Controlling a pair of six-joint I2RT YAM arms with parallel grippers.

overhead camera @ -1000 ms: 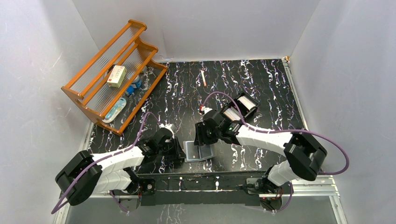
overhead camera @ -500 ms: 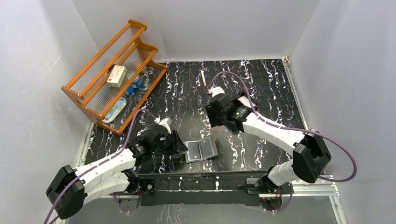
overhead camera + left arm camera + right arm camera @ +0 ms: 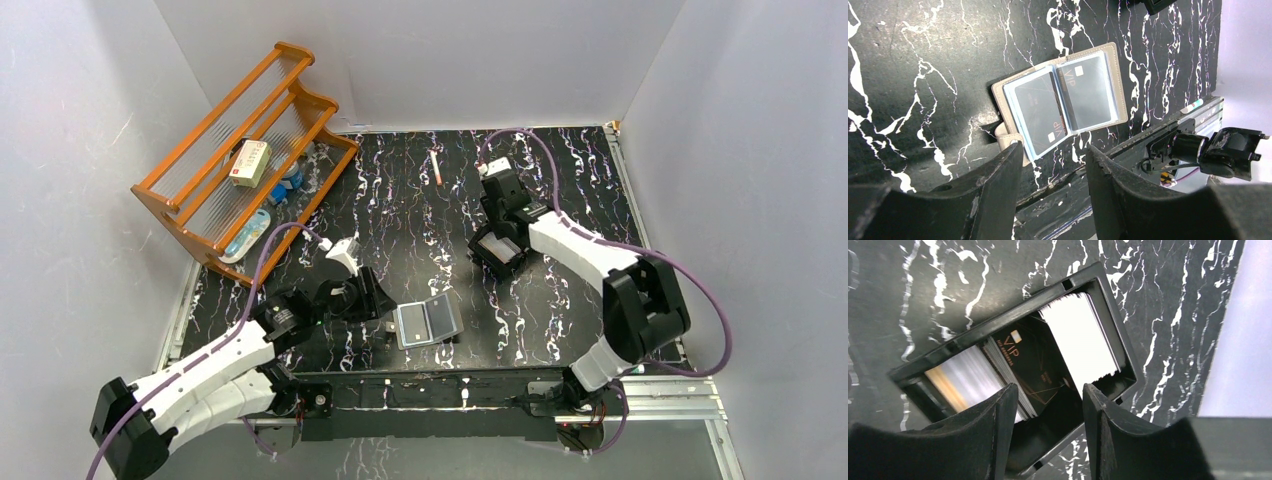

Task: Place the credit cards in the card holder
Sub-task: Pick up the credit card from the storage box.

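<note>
Hovering above the black tray [image 3: 998, 320], the right gripper [image 3: 1050, 390] gapes empty — lift just one of the credit cards [image 3: 1083, 335] by its edges. Well apart from the tray the card holder [image 3: 1063, 102] lies open — left gripper [image 3: 1053, 150] likewise, parted and empty.

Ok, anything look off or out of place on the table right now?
Nothing is spilled or damaged. In the black tray, a dark VIP card lies slanted between the leaning card stacks, so the tray looks untidy. The card holder lies open and slightly askew.
</note>
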